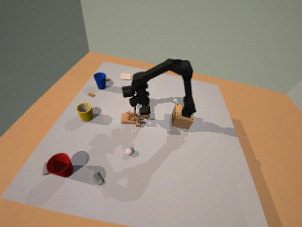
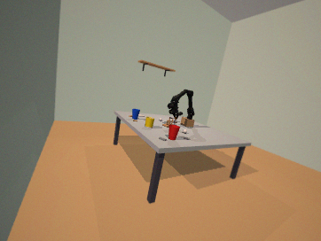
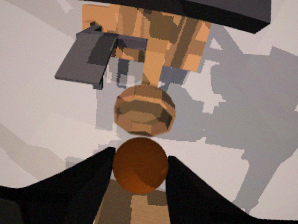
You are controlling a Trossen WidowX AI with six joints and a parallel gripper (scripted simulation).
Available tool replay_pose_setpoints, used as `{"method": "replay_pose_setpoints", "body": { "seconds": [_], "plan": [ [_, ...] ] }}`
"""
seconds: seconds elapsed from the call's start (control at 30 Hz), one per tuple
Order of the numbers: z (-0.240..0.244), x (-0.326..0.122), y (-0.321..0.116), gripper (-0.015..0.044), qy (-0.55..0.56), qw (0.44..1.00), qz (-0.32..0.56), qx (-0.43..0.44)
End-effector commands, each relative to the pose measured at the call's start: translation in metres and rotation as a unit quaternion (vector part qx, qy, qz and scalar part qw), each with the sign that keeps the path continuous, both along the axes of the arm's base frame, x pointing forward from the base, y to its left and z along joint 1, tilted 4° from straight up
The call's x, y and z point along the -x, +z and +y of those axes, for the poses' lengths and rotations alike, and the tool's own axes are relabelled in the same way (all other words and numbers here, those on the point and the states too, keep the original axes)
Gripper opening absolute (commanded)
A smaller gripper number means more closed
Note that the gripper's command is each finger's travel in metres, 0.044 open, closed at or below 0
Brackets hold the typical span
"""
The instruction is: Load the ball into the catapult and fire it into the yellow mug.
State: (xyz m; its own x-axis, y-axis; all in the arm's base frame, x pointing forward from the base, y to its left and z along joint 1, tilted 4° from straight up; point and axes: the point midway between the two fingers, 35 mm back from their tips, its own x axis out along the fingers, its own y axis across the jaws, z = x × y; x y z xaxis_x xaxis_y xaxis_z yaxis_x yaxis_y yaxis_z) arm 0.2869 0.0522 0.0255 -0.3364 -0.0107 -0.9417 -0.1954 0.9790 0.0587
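My gripper [image 3: 141,157] is shut on an orange ball [image 3: 140,172], seen between the fingertips in the wrist view. The wooden catapult [image 1: 128,118] [image 3: 190,55] stands on the table under the arm's hand. Its round cup [image 3: 145,112] shows right beside the ball in the wrist view; the height of the ball over it cannot be told. The ball hides what lies directly beneath it. The yellow mug [image 1: 85,113] [image 2: 150,122] stands upright, left of the catapult in the top view.
A blue mug [image 1: 100,81] [image 2: 136,113] stands at the back left, a red mug [image 1: 60,166] [image 2: 174,133] at the front left. A white ball [image 1: 129,151] lies in front of the catapult. A grey block [image 1: 98,178] lies near the red mug. The arm's wooden base box [image 1: 182,118] is right of the catapult.
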Motion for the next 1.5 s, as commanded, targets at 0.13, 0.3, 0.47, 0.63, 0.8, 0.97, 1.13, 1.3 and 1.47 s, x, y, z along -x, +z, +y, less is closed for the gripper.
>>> {"method": "replay_pose_setpoints", "body": {
  "seconds": [0.13, 0.3, 0.47, 0.63, 0.8, 0.97, 1.13, 1.3, 1.47],
  "plan": [
    [0.002, 0.004, -0.014, 0.0, 0.0, 1.0, 0.005, 0.003],
    [0.002, 0.004, -0.019, 0.0, 0.0, 1.0, 0.005, 0.003],
    [0.002, 0.004, -0.027, 0.0, 0.0, 1.0, 0.005, 0.003],
    [0.003, 0.002, -0.023, 0.0, 0.002, 1.0, 0.002, 0.001],
    [0.003, 0.002, -0.023, 0.0053, 0.002, 1.0, 0.002, 0.001],
    [0.003, 0.002, -0.023, 0.0184, 0.002, 1.0, 0.002, 0.001],
    [0.002, -0.002, 0.004, 0.0315, 0.002, 1.0, 0.005, 0.002],
    [-0.003, 0.001, 0.084, 0.044, 0.0, 1.0, 0.014, 0.004],
    [0.001, -0.008, 0.063, 0.044, -0.004, 1.0, -0.001, 0.001]
  ]
}}
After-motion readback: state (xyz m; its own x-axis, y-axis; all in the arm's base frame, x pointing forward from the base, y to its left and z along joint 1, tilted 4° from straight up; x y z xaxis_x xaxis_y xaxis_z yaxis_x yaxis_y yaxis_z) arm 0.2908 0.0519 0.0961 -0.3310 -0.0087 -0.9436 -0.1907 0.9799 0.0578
